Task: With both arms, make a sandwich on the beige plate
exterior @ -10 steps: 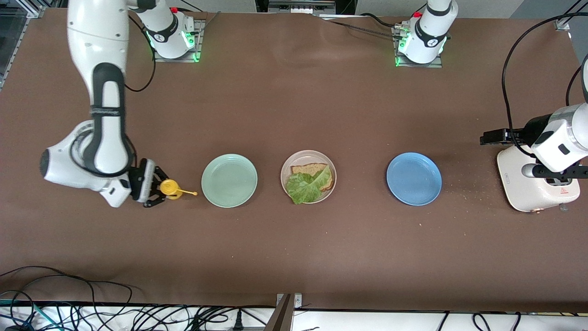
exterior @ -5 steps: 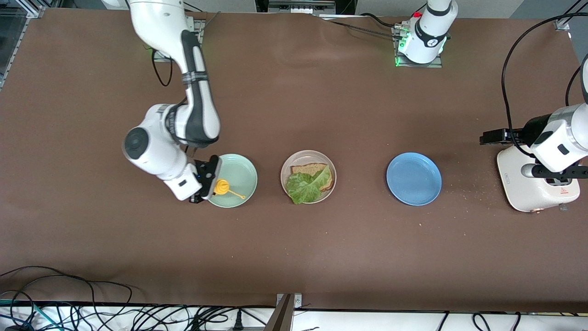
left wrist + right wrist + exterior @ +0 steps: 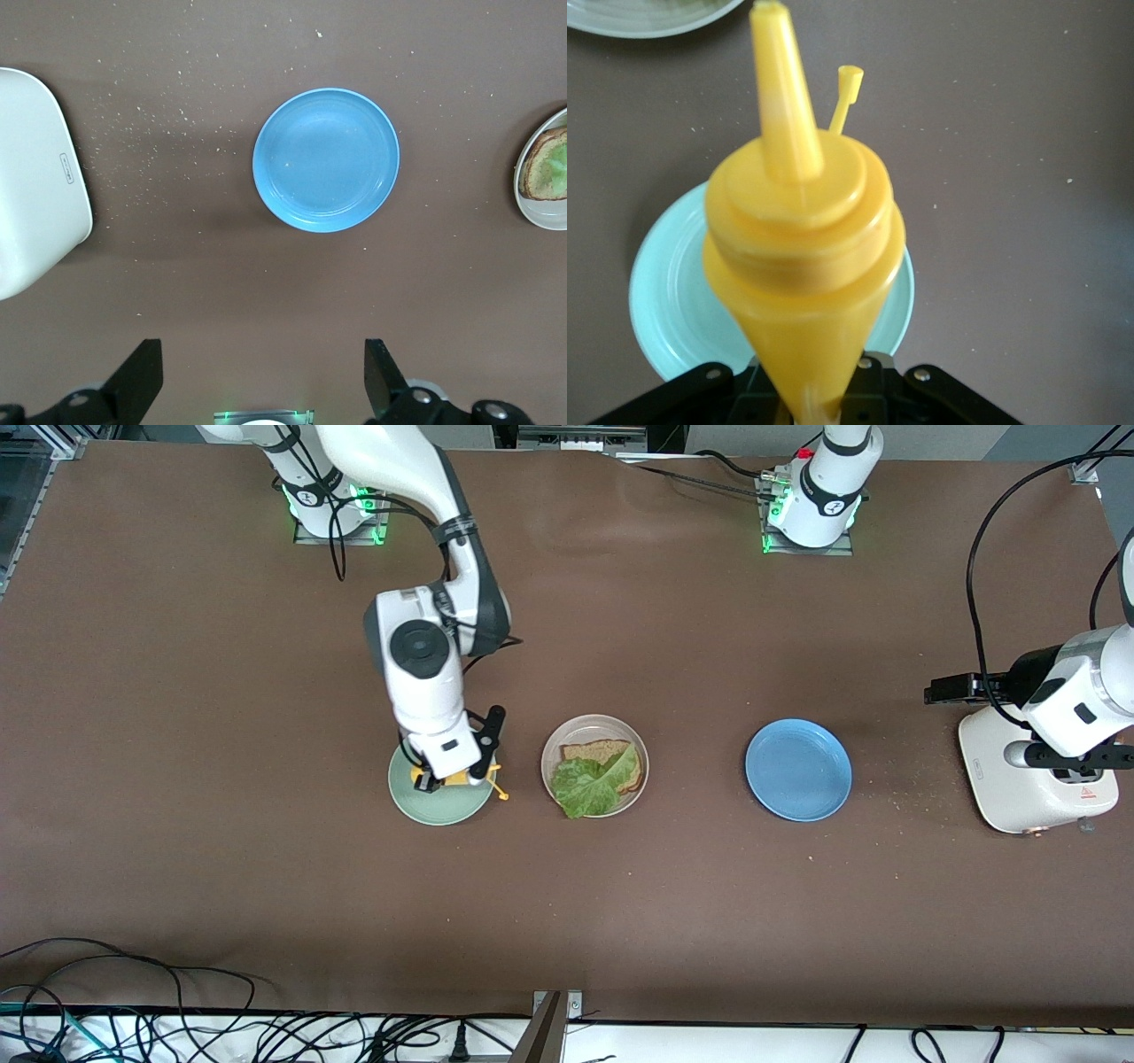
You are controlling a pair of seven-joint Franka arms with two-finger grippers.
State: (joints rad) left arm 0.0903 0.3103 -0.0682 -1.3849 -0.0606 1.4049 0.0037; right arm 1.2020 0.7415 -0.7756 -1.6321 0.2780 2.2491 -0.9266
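Currently, a lettuce leaf (image 3: 592,786) over one bread slice (image 3: 604,754) is seen on the beige plate (image 3: 551,753). A yellow squeeze bottle (image 3: 457,779) is clamped in the right gripper (image 3: 454,773) over the mint-green plate (image 3: 425,806). The left gripper (image 3: 261,390) is held wide open, waiting above the toaster (image 3: 992,779), beside the blue plate (image 3: 798,770).

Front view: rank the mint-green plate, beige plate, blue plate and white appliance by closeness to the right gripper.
Right gripper holds the yellow squeeze bottle.
1. Mint-green plate, directly under it.
2. Beige plate, middle of the row.
3. Blue plate, toward the left arm's end.
4. White appliance, at that end.
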